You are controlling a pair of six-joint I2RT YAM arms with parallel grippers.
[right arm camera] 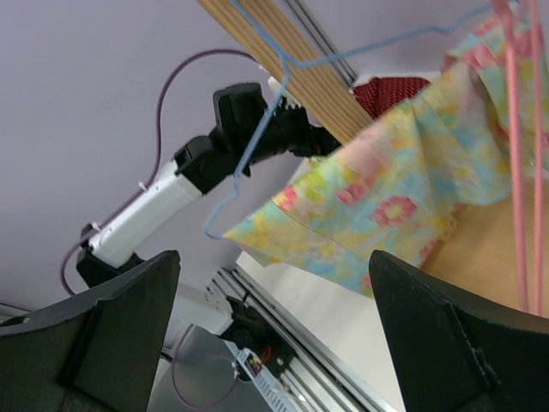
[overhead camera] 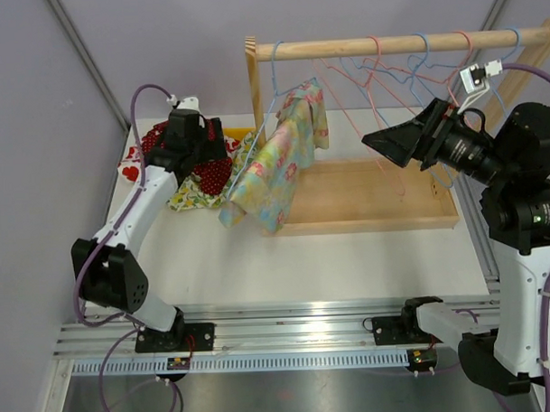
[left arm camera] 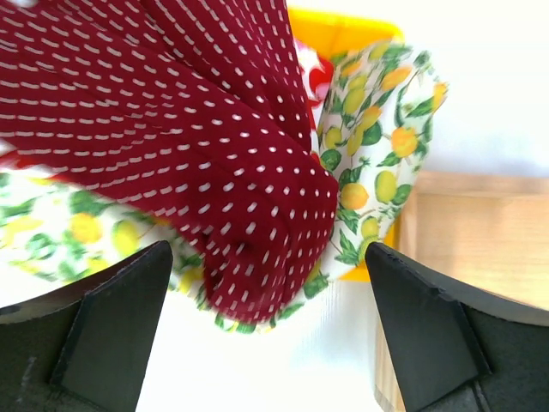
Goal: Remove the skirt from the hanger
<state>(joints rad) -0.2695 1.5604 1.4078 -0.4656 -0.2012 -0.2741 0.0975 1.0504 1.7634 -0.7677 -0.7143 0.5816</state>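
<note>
Closest to the overhead camera is the right arm (overhead camera: pixel 521 252), its bulky black wrist rising at 3 o'clock. The metal rail (overhead camera: pixel 280 337) that carries both bases runs across at 6. Beyond the rail lies a white table (overhead camera: pixel 349 267), closed in by pale purple walls (overhead camera: pixel 98 49).

A wooden rack (overhead camera: pixel 374 198) fills the far side from 12 to 2 o'clock. It has a shallow tray base, a post on the left and a round rod (overhead camera: pixel 387 46) across the top. The skirt (overhead camera: pixel 278 156), a pastel floral, hangs from a blue wire hanger (overhead camera: pixel 272 79) at the rod's left end, about 12 o'clock. It drapes slantwise toward 7, its lower edge on or just over the table in front of the rack.

At 10 o'clock a pile of clothes (overhead camera: pixel 197 186) lies on the table, red dotted cloth over lemon print, with the edge of a yellow container (left arm camera: pixel 343 26) showing behind it. Spare hangers (overhead camera: pixel 405 61), pink and blue, crowd the rod to the right of the skirt, between it and the right gripper (right arm camera: pixel 274 257). That gripper hovers at 2 o'clock with its fingers spread wide and nothing between them.

The left arm (overhead camera: pixel 140 211) stretches out to the pile. The left gripper (left arm camera: pixel 268 257) hangs over the red dotted cloth with its fingers apart; whether they touch it I cannot tell.
</note>
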